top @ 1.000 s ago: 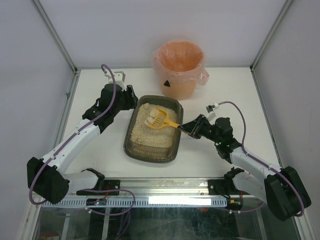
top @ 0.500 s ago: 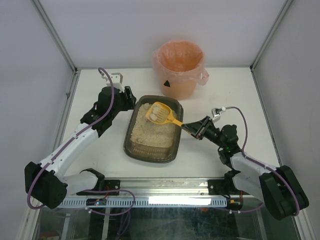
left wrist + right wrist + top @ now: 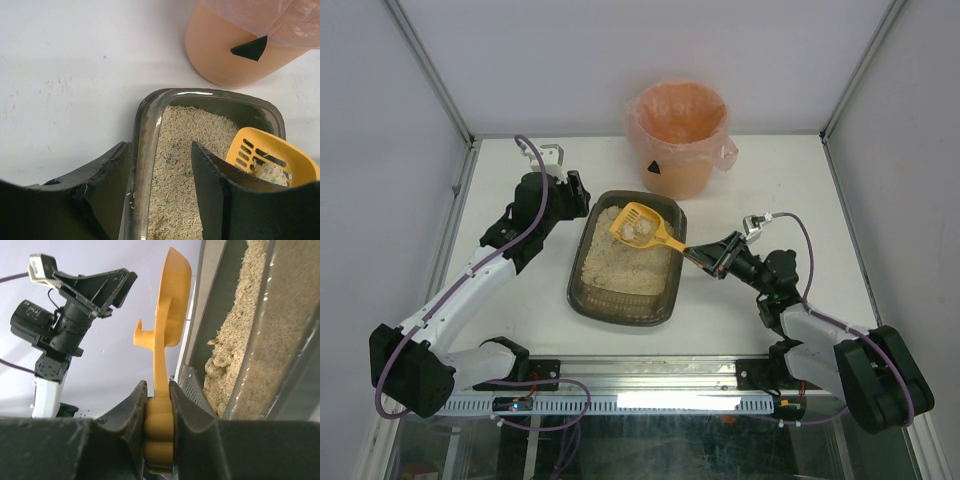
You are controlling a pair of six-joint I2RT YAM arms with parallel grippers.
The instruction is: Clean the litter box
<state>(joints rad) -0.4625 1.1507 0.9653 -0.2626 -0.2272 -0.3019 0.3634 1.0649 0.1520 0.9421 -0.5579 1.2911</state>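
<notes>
The yellow scoop (image 3: 638,226) had come up out of the sand — a second ago it lay lower in it. Now it hung over the far end of the litter box (image 3: 618,314), with white lumps (image 3: 641,233) inside. The right gripper (image 3: 712,256) pinched its handle tight. The left gripper (image 3: 578,200) had its jaws spread in the air beside the box's left rim. The box sat in the middle of the table (image 3: 770,180), just in front of the pink bin (image 3: 675,172) — likely the lumps' next stop.
</notes>
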